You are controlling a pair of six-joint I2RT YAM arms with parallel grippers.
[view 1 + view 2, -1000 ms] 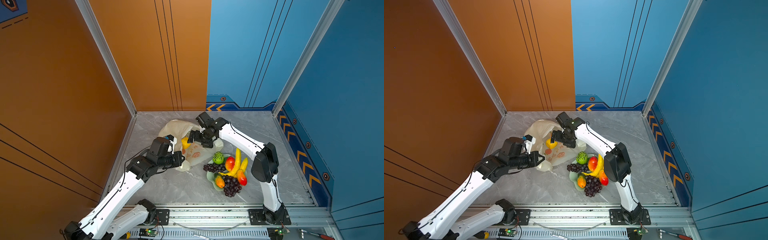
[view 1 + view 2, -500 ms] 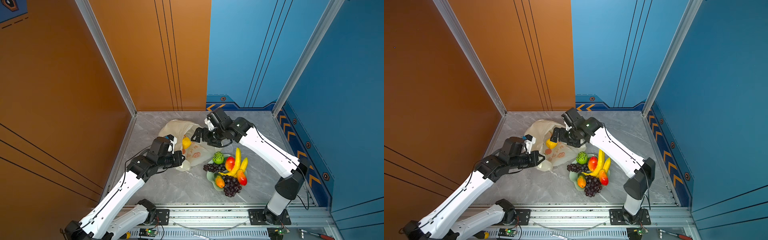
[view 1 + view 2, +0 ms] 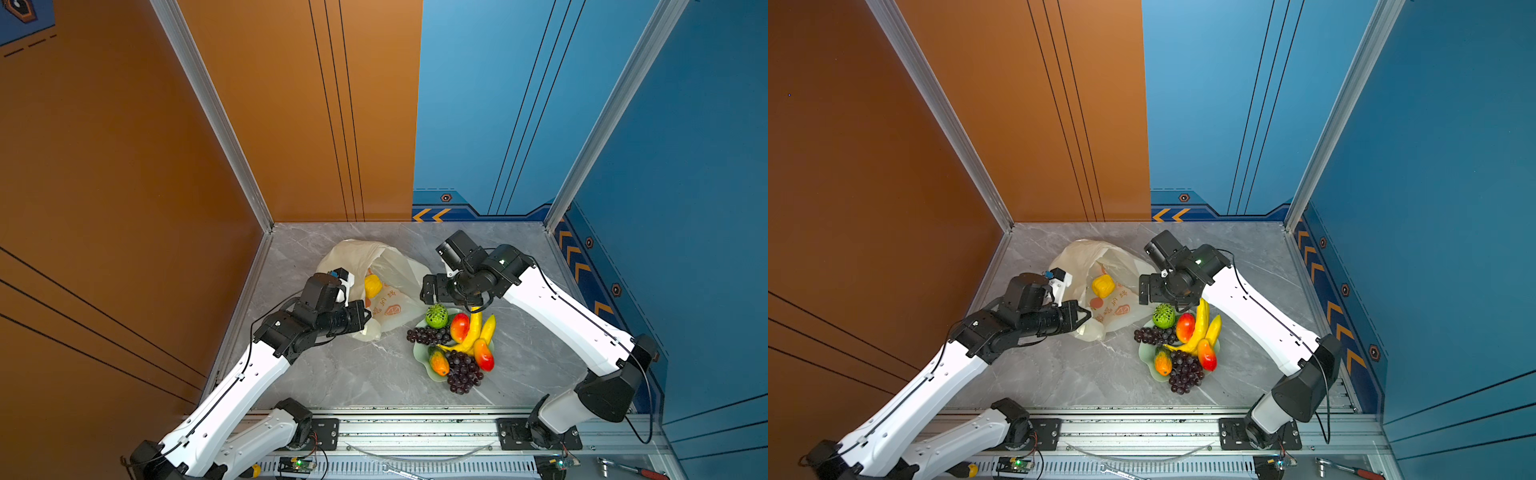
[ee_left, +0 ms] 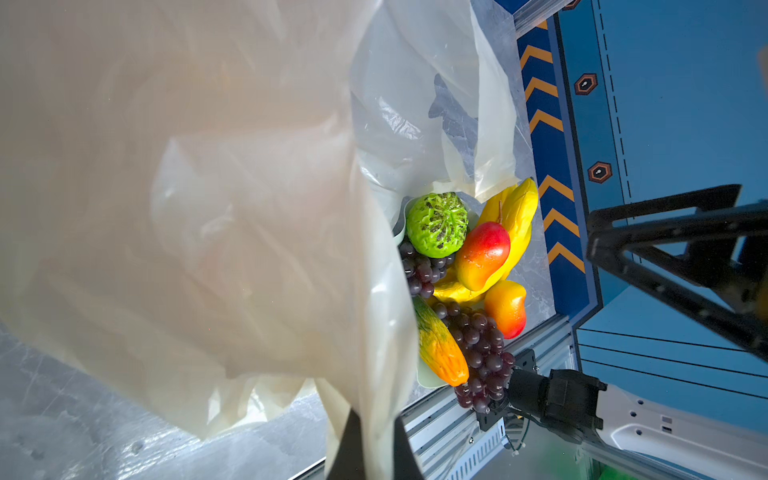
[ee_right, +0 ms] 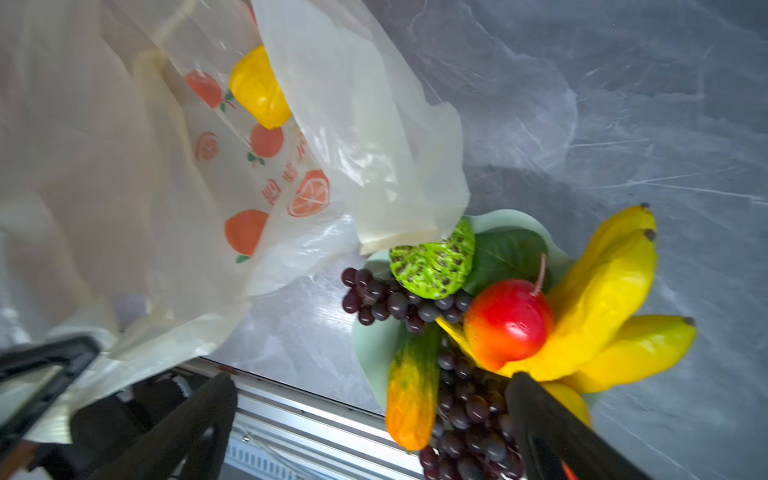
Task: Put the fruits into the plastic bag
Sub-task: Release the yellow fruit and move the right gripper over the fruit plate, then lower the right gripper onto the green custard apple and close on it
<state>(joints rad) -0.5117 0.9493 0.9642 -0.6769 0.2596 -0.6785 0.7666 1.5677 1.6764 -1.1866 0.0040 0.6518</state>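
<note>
The cream plastic bag (image 3: 376, 259) (image 3: 1100, 255) lies open at the back left. My left gripper (image 3: 365, 318) (image 3: 1086, 313) (image 4: 374, 444) is shut on its edge and holds the mouth up. A yellow fruit (image 3: 372, 286) (image 3: 1103, 286) (image 5: 259, 89) sits inside. My right gripper (image 3: 430, 291) (image 3: 1148, 291) (image 5: 372, 380) hangs open and empty between the bag and the fruits. The bananas (image 3: 476, 328) (image 5: 602, 299), two grape bunches (image 3: 463, 372) (image 5: 382, 301), mangoes (image 3: 459, 327) (image 5: 509, 328), a bumpy green fruit (image 3: 436, 316) (image 4: 436, 224) and a small orange-green fruit (image 3: 438, 362) (image 5: 411, 395) lie piled together.
The fruits rest on a pale green wavy-edged dish (image 3: 419, 353) (image 5: 372, 353) right of the bag. The orange wall stands close behind the bag's left side. A metal rail (image 3: 415, 419) runs along the front edge, with tools (image 3: 623, 469) beyond it.
My right gripper has drawn back out of the bag's mouth to the right, toward the dish, still open. The yellow fruit stays in the bag. My left gripper has held still.
</note>
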